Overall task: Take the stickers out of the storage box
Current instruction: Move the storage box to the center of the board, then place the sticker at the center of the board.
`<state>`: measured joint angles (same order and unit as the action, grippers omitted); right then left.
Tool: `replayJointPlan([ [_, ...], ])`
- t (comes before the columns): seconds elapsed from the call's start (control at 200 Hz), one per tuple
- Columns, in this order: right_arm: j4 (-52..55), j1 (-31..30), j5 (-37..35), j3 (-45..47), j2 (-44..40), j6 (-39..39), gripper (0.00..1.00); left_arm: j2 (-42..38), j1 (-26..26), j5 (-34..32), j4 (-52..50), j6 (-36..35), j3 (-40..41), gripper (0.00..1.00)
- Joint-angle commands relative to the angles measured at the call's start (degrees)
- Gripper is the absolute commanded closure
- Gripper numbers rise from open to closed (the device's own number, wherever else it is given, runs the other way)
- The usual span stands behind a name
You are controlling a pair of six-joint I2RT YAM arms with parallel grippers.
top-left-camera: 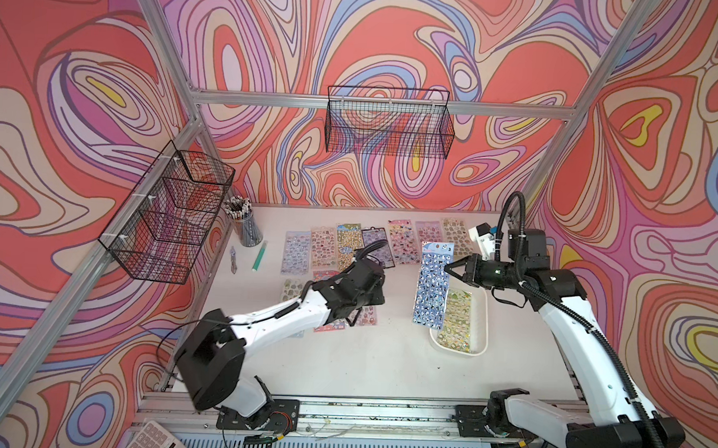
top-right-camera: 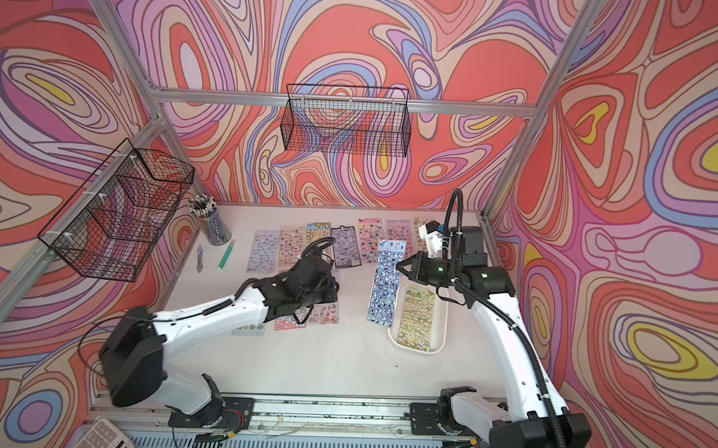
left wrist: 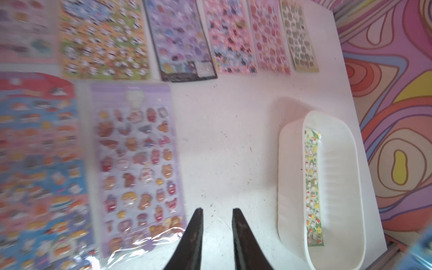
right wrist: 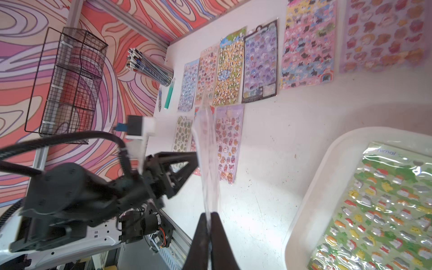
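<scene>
pencil cup [top-left-camera: 247, 224]: far left of the table, well apart from both of my grippers.
green pen [top-left-camera: 260, 255]: lying flat just right of the cup.
laid-out stickers [top-left-camera: 324, 248]: I see a row of sheets flat along the back of the table. A few more lie nearer, partly under my left arm.
left gripper [left wrist: 217, 210]: jaws a narrow gap apart with nothing between them. It points over bare table just beside the corner of a purple sheet [left wrist: 138, 168]. The box is well off to its right.
blue sheet [top-left-camera: 431, 282]: out of the box, held up on edge and hanging lengthwise. Its lower end shows at the box's left rim, and I cannot tell if it touches.
right gripper [top-left-camera: 447, 267]: clamped on the blue sheet's right edge, over the far end of the box.
storage box [top-left-camera: 483, 318]: on the table at the right, below the right gripper.
green sheet [top-left-camera: 459, 316]: lying flat inside the box, the only sheet I see in it.
</scene>
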<state>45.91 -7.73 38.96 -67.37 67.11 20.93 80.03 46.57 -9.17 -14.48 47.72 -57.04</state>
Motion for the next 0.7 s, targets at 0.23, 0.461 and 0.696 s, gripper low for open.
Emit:
replayJointPlan([
  [0.23, -14.83, -9.62, -2.80, 5.47, 18.86, -1.13, 1.00, -20.50, -3.13, -8.83, -12.49, -4.75, 7.76, 0.72],
  [0.461, -15.05, -9.76, -3.58, -1.22, 33.31, -4.98, 1.00, -23.52, -3.24, -7.75, -14.09, -3.79, 10.95, 0.72],
  [0.696, -15.74, -9.85, -5.13, -4.92, 42.44, -5.78, 1.00, -22.25, -3.28, -6.63, -13.36, -3.51, 11.51, 0.73],
])
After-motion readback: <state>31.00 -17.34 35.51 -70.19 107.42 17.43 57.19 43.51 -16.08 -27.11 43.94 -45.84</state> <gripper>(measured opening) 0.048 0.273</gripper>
